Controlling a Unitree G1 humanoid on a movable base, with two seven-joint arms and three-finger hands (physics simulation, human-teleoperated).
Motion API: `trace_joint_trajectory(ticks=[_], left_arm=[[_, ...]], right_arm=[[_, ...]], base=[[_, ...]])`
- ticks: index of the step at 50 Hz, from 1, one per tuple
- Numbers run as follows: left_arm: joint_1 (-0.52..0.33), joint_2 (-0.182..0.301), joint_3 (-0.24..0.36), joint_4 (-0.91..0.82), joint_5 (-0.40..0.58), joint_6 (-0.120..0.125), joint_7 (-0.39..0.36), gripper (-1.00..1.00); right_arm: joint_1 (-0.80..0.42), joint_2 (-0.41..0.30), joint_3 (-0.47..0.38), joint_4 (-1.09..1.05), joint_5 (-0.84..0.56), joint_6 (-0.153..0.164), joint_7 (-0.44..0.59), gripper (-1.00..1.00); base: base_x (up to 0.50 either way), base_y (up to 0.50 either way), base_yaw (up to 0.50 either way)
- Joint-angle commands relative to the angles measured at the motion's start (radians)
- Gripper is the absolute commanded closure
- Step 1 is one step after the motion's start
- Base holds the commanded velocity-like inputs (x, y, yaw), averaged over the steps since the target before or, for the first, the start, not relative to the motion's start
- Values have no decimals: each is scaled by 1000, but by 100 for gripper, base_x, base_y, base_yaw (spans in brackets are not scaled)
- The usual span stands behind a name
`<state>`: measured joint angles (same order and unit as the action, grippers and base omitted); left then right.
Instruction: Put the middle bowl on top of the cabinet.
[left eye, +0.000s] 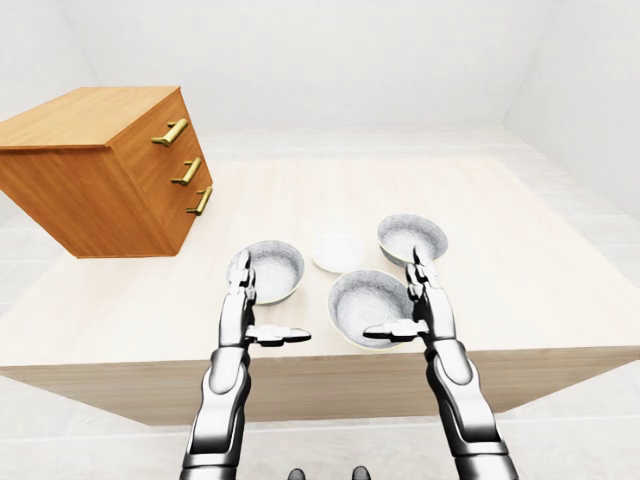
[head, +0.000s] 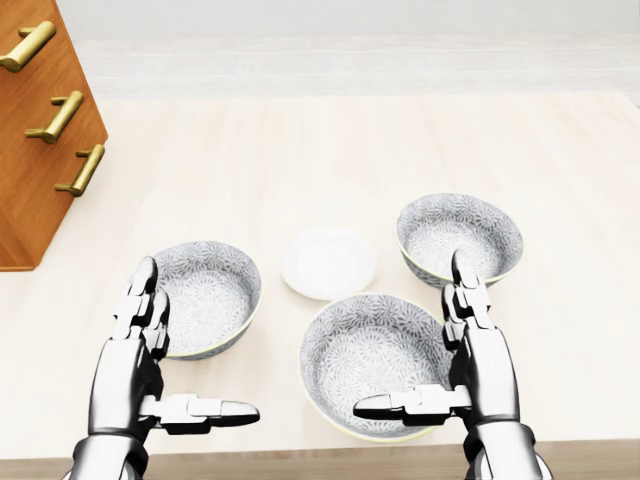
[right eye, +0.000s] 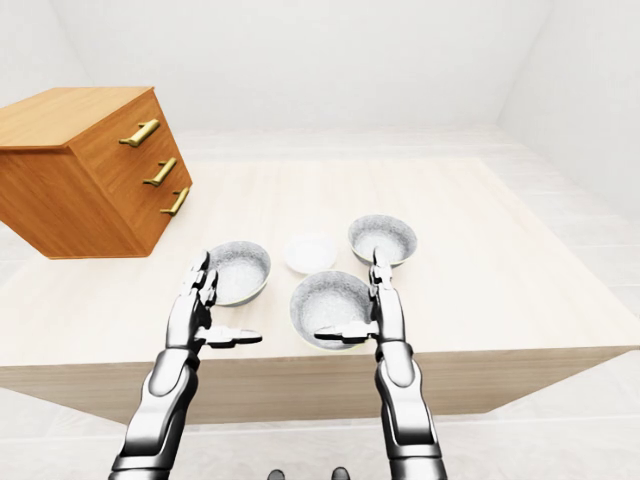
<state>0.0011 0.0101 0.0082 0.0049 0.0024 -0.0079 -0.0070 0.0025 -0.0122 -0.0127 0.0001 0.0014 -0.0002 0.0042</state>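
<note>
On the pale wooden table (head: 420, 140), the middle grey patterned ceramic bowl (head: 372, 360) is sitting nearest the bottom edge, between two matching bowls, just below a small white saucer (head: 328, 262). It's probably rigid, glazed, slippery, chippable; the rim looks like the best hold. Right hand (head: 455, 375) is hovering open over its right rim, left hand (head: 165, 375) is open and empty. Orange-brown wooden cabinet (left eye: 95, 170) is standing well apart, upper left.

On my desk (head: 330, 140): cabinet (head: 35, 150) far left, three bowls near me — left bowl (head: 205, 295), middle bowl (head: 375, 365), right bowl (head: 460, 238) — small plate (head: 328, 263) between them.
</note>
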Motion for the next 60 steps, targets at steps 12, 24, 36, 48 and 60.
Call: trace_joint_trajectory(ticks=[12, 24, 36, 48, 60], left_arm=[[112, 14, -31, -223, 31, 35, -80, -100], [111, -1, 84, -515, -122, 95, -49, -100], [87, 20, 134, -701, -36, 95, -26, -100], [73, 25, 138, -815, 22, 95, -40, -100], [52, 15, 141, -856, 6, 95, -66, -100]], right_arm=[[32, -20, -11, -125, 11, 41, 78, -100], [34, -41, -73, -362, -3, 87, 104, -100], [17, -32, -78, -532, 3, 87, 136, -100], [-4, -44, -103, -639, -9, 87, 154, -100], [0, -46, -136, -732, 15, 87, 171, -100]], base=[[0, 0, 0], [0, 0, 0], [0, 0, 0], [0, 0, 0], [0, 0, 0]])
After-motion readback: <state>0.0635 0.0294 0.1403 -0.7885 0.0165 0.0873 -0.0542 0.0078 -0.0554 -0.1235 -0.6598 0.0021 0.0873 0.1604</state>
